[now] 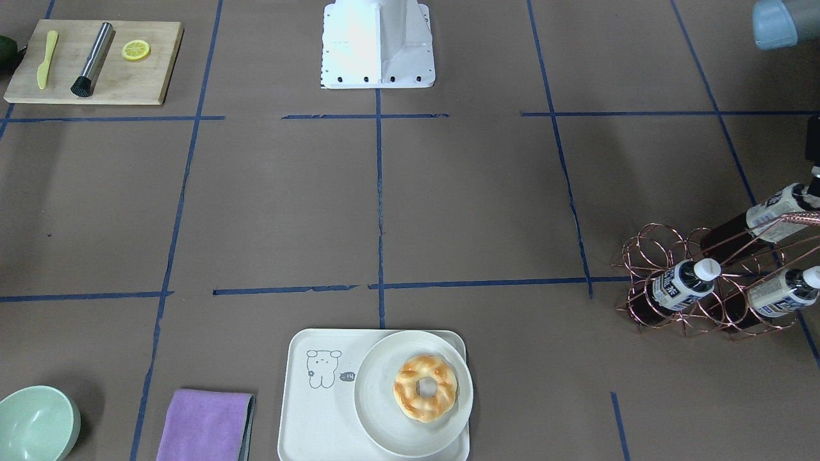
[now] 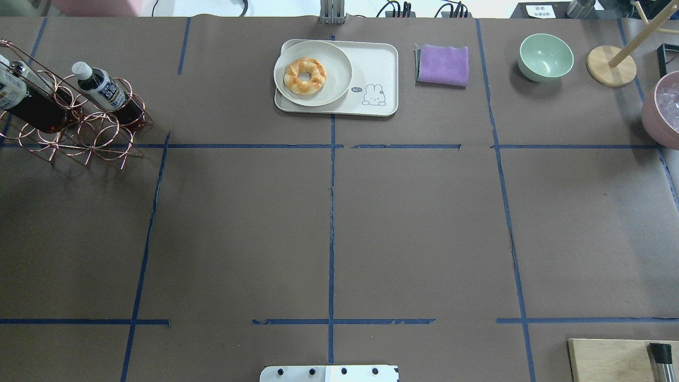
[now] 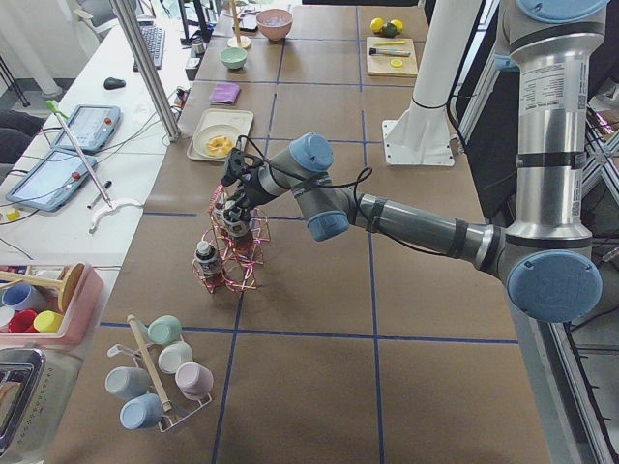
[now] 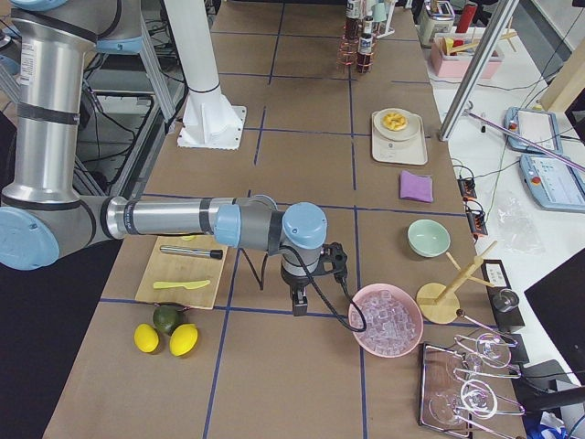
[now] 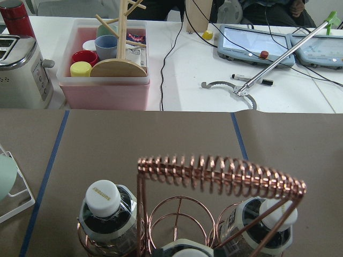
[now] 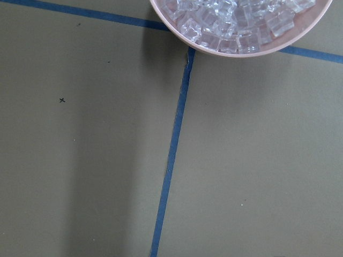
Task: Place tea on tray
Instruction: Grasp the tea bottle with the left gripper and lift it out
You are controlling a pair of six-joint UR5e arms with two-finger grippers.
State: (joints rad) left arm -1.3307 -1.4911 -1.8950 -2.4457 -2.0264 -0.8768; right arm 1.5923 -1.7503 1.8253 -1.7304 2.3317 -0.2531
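Two tea bottles stand in a copper wire rack (image 1: 698,301) at the table's left end, and a third, upper one (image 1: 778,208) is being lifted out. In the left wrist view their white caps (image 5: 104,195) show under the rack's coiled handle (image 5: 220,171). My left gripper (image 3: 230,179) is right at the rack's top, closed on the upper bottle. The cream tray (image 1: 320,410) with the bear drawing is at the table's far edge from the robot, in the middle. My right gripper (image 4: 298,306) hangs low by the ice bowl; it is open.
A round white plate (image 1: 378,410) with a ring-shaped pastry (image 1: 425,388) covers half the tray. A purple cloth (image 1: 205,426) and a green bowl (image 1: 35,426) lie beside the tray. A pink bowl of ice (image 6: 241,21) and a cutting board (image 1: 96,61) are at the right end.
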